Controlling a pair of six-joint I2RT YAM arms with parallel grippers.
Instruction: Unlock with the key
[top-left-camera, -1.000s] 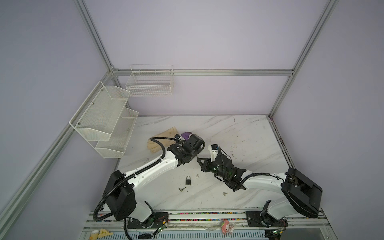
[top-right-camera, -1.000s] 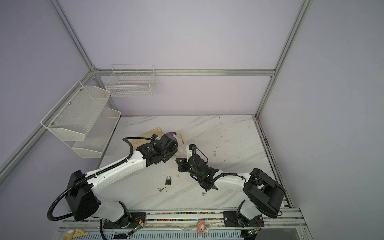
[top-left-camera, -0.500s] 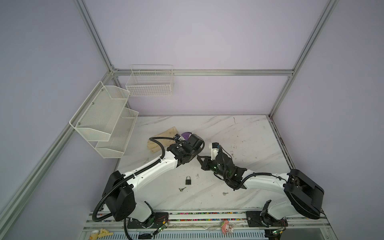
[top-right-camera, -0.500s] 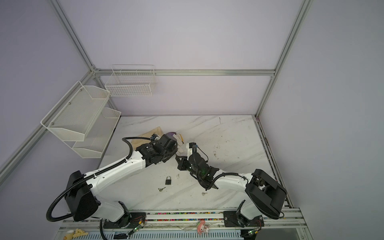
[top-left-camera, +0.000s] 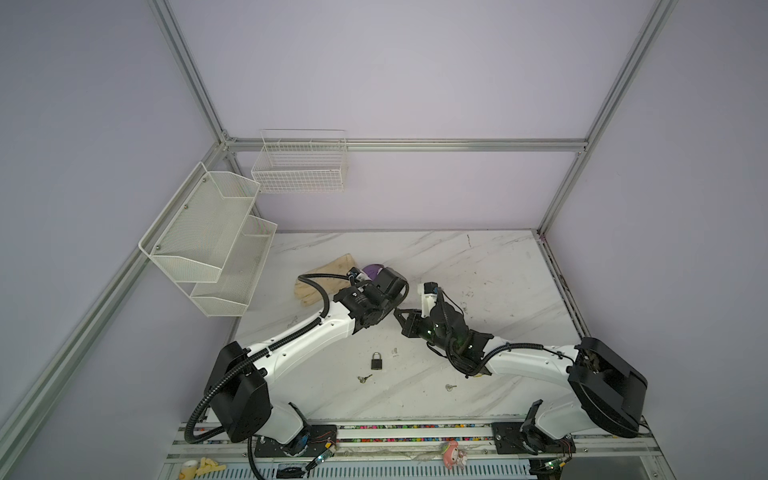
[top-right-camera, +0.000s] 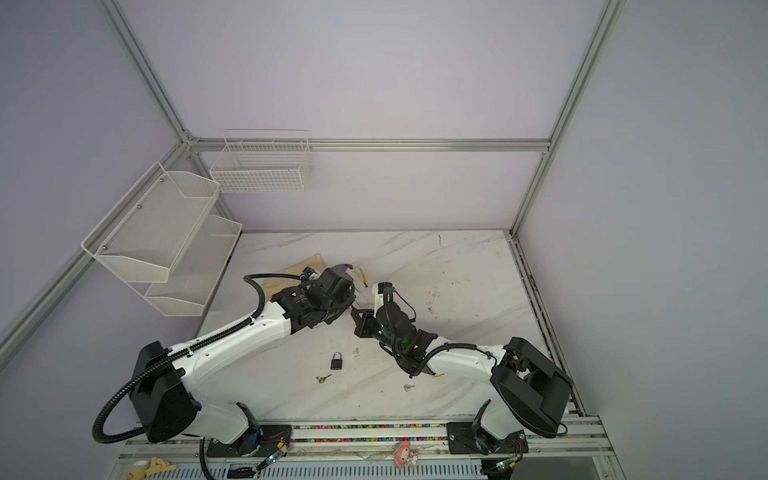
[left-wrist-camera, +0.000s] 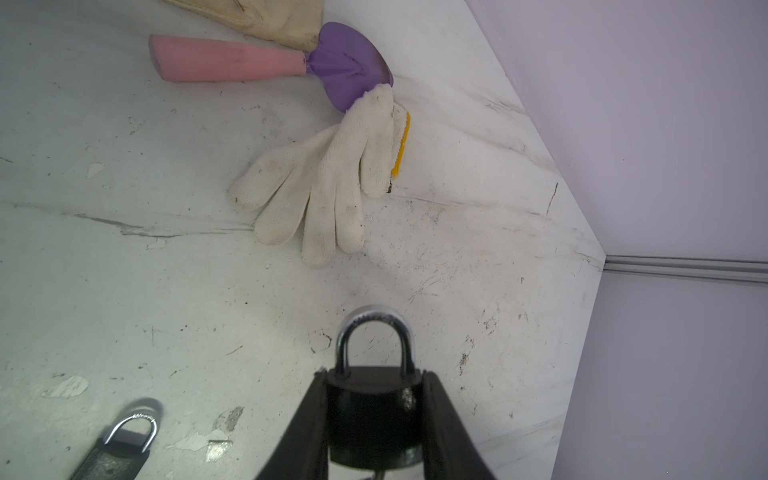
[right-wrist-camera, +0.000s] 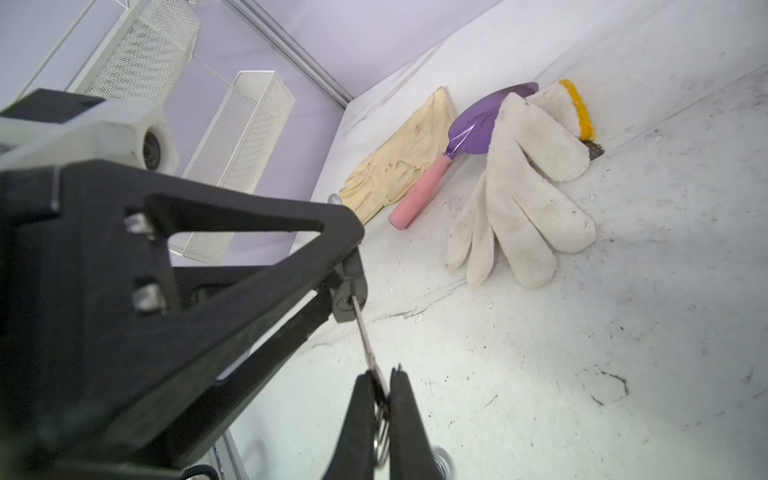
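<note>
Padlock, one of two: your left gripper clamps its black body from both sides over the middle of the marble table, shackle seated; your right gripper pinches one key of three, its blade meeting the body's underside; the second padlock lies flat nearer the arm bases, one loose key just beside it, another loose key farther right; beyond lie two gloves, a white knit glove and a tan leather glove, and one purple-bladed trowel.
</note>
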